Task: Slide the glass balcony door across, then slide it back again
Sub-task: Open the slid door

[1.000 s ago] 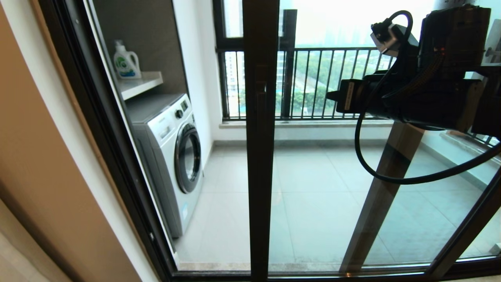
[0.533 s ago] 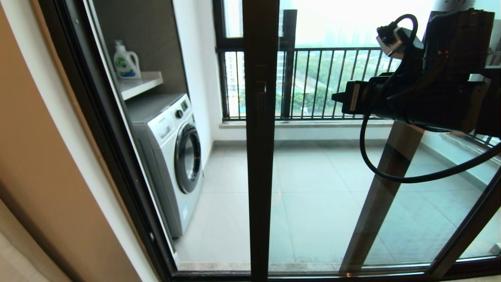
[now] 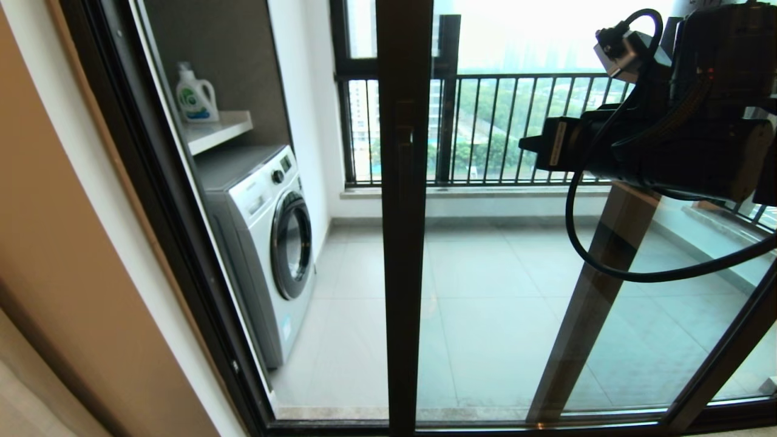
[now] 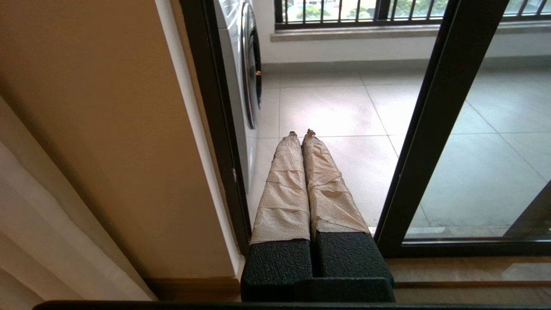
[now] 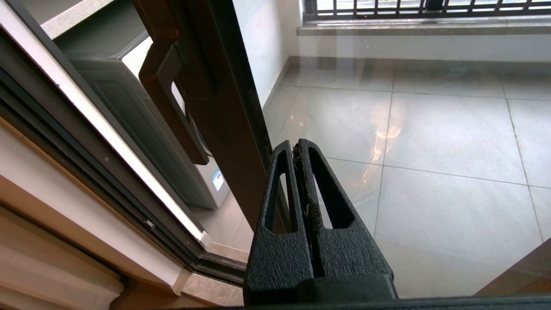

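standing behind the robot, you see the glass balcony door [image 3: 403, 243] with its dark upright near the middle of the head view, running from 12 to 6 o'clock, and a gap between it and the outer frame [image 3: 152, 200] at 9 o'clock, where the washing machine [image 3: 261, 243] shows. judging by that gap, the door looks part-way along its track; which pass this is cannot be told, and some sliding seems left to do.

the right gripper [image 5: 298, 148] hovers close to the glass, its black fingers pressed together on nothing, with the pull handle [image 5: 170, 103] at its 10 o'clock, apart from it. only the right wrist view shows that handle clearly.

the left gripper [image 4: 301, 133], out of the head view, has its paper-wrapped fingers pressed together, pointing through the gap.
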